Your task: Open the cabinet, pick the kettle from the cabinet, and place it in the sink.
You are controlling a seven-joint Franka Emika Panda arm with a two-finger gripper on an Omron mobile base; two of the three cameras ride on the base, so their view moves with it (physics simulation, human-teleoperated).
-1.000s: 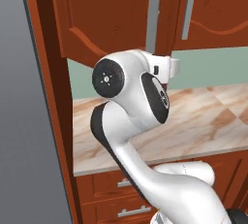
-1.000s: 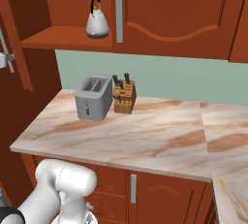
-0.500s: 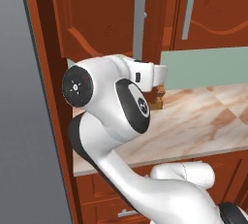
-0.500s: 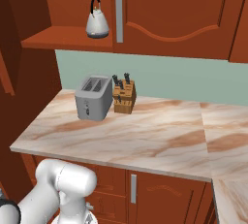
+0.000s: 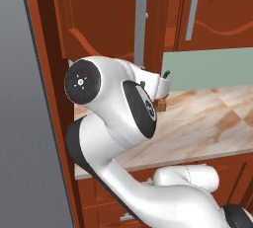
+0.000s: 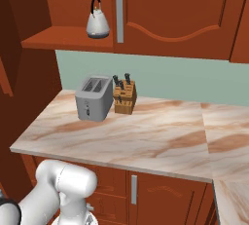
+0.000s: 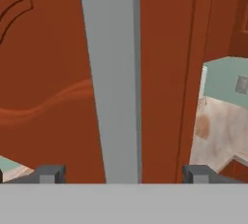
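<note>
The cabinet door (image 5: pixel 104 19) stands swung open. Its long grey bar handle (image 7: pixel 114 82) runs up the hand view. My gripper (image 7: pixel 123 174) is open around that handle, one fingertip (image 7: pixel 48 173) far to its left and the other to its right, neither touching it. In the left base view the hand (image 5: pixel 160 86) sits just below the handle (image 5: pixel 141 29), mostly hidden by my own arm. The silver kettle (image 6: pixel 97 22) with its black arched handle stands upright on the bared cabinet shelf (image 6: pixel 63 39). The sink is out of view.
On the marbled countertop (image 6: pixel 146 136) a grey toaster (image 6: pixel 94 103) and a wooden knife block (image 6: pixel 124 97) stand under the kettle's shelf. A shut cabinet door with a grey handle (image 6: pixel 119 12) is right of the kettle. A tall dark wooden panel (image 5: pixel 44 98) rises at the left.
The jaws have opened off the bar handle. The arm's elbow swung left in the left base view and the door came a little further open. Kettle, toaster and knife block are unmoved.
</note>
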